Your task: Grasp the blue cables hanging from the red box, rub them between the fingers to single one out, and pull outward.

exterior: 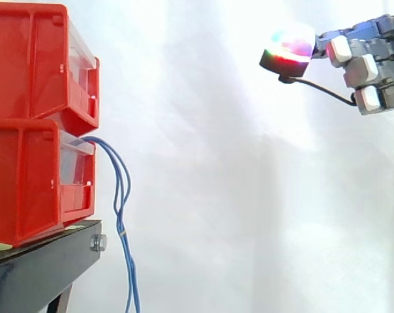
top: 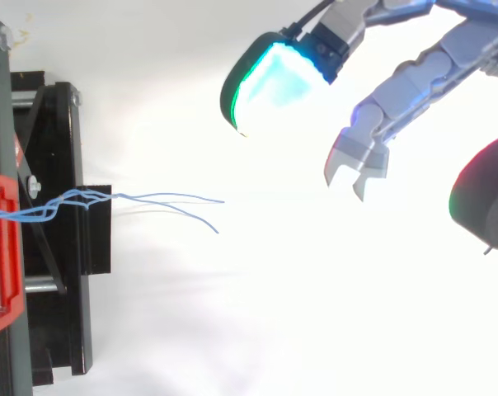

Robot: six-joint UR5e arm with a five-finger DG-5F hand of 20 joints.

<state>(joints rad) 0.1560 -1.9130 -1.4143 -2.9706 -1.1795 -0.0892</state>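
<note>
So, hand (exterior: 373,65) spread wide, far frm blue cables (exterior: 121,228) hanging off red box (exterior: 27,182)

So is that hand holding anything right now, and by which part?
Nothing. The hand is open in the air, well apart from the blue cables hanging from the lower red box.

At 9 o'clock in the side view, upper bin (exterior: 40,62) atop lower bin (exterior: 34,182), both atop the stand (exterior: 40,267); from the lower bin's front, cables (exterior: 122,195) hanging past the stand's edge toward 7 o'clock; at 2 o'clock, well apart from the cables, robot hand (exterior: 366,65).
</note>
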